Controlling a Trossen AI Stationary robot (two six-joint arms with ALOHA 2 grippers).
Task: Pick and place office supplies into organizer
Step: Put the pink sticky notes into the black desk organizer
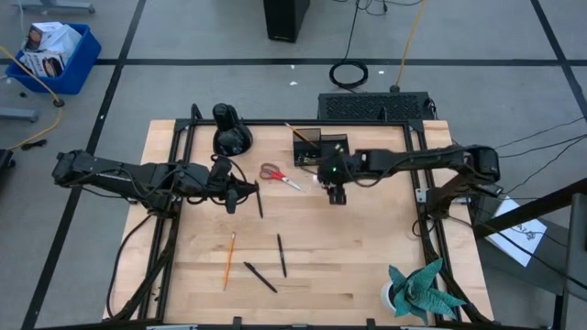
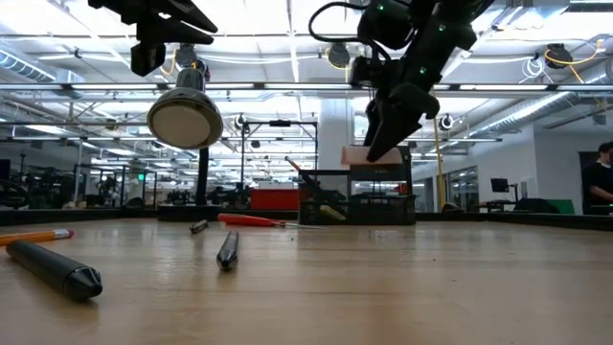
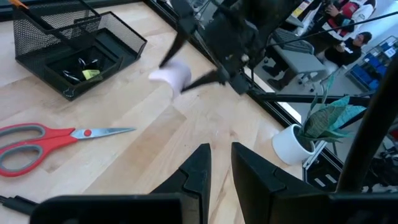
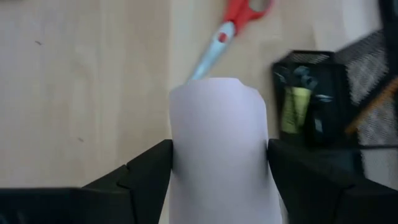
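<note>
Holding sticky pad [image 4: 219,149] pinched in right gripper [image 1: 336,193] | organizer [image 1: 321,147] just behind it | left gripper [image 1: 235,199] farther, nearly closed, empty

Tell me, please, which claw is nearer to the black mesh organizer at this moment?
The right. The right claw, shut on the pink sticky-note pad, hangs just in front of the organizer. The left claw sits farther off, beyond the red scissors.
</note>
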